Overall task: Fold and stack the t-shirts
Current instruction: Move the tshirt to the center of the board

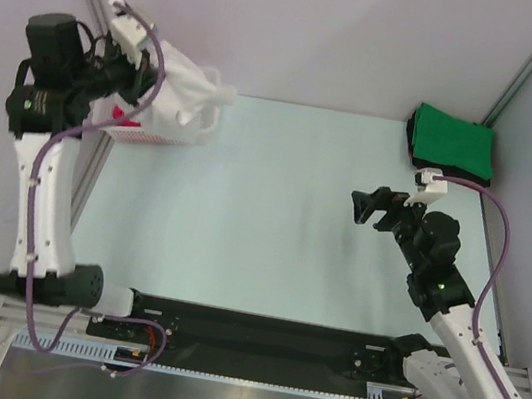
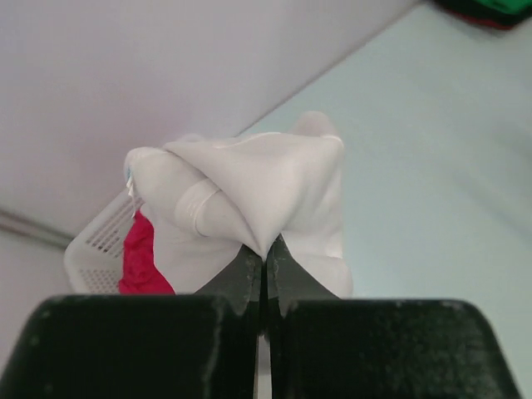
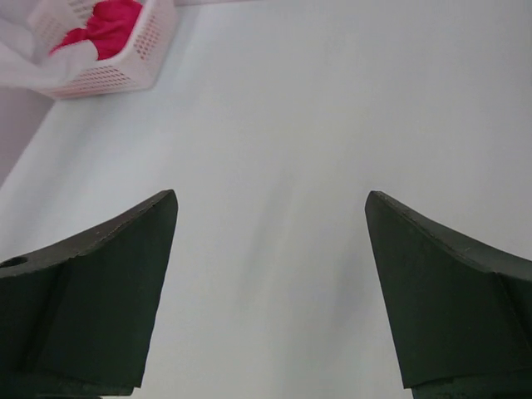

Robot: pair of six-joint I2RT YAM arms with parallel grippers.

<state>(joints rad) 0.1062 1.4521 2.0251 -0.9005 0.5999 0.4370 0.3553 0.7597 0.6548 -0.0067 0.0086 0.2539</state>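
1. The left end effector has its two black fingers pressed together on a pinch of the soft white cloth t-shirt.
2. The white t-shirt is bunched into a crumpled peak above the fingers. It hangs over the far left corner of the pale blue-green table, partly draped over the white plastic lattice basket.
3. A magenta-red cloth t-shirt lies crumpled inside that basket, just beside the white cloth.
4. The right end effector is spread wide, with bare table showing between its two dark fingers. It holds nothing.
5. In the top view, the right end effector sits over the right half of the table, well apart from the basket.
6. A folded green cloth t-shirt lies flat in the far right corner of the table. It rests on a dark folded garment whose edge shows along its left and near sides.
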